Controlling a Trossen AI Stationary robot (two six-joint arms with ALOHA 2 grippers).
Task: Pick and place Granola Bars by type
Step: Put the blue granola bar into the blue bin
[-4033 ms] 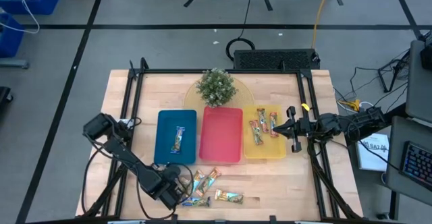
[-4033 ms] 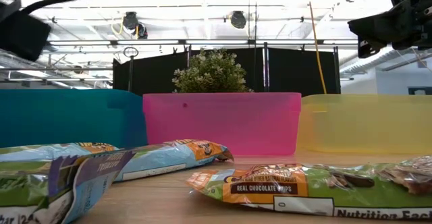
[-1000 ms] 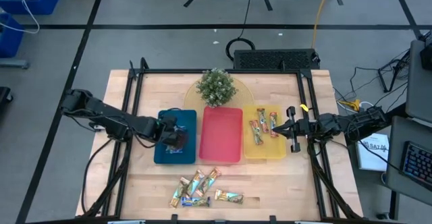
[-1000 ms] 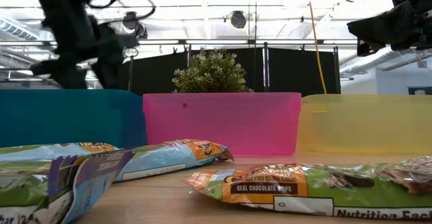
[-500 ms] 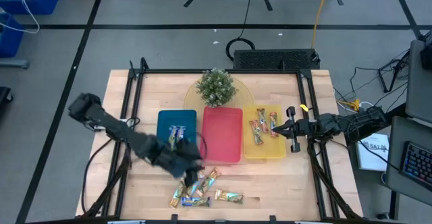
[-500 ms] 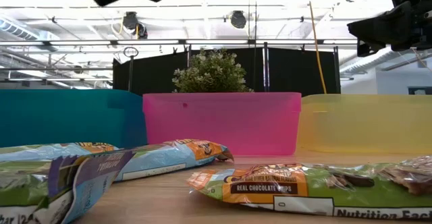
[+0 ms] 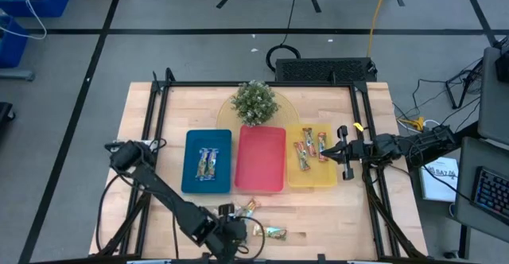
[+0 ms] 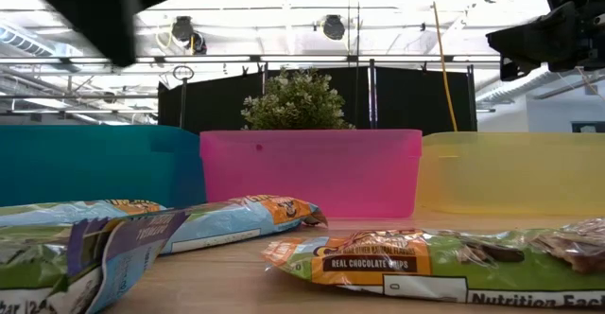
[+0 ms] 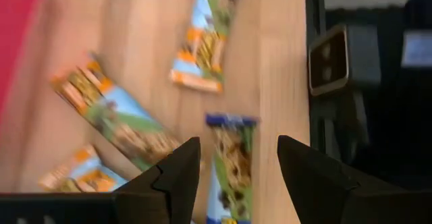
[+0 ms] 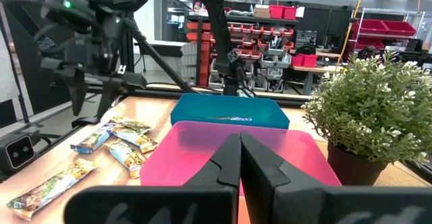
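Note:
Several granola bars (image 7: 256,219) lie loose on the wood near the table's near edge and fill the low view's foreground (image 8: 378,262). Two bars (image 7: 207,163) lie in the blue tray (image 7: 191,180), and several more (image 7: 310,149) in the yellow tray (image 7: 296,178). My left gripper (image 7: 229,231) hovers open over the loose pile. In its wrist view (image 9: 237,143) a blue-ended bar (image 9: 231,158) lies below the gap between the fingers. My right gripper (image 7: 324,149) waits shut (image 10: 239,137) over the yellow tray's right edge.
A red tray (image 7: 261,176) sits between the blue and yellow ones, with nothing showing in it. A potted plant (image 7: 254,102) stands behind the trays. Black frame rails (image 7: 153,129) run along the table's left and right sides. Bare wood lies right of the pile.
My left gripper has swung from above the blue tray toward the table's near edge and risen over the loose pile. Two bars show in the blue tray where the gripper had been.

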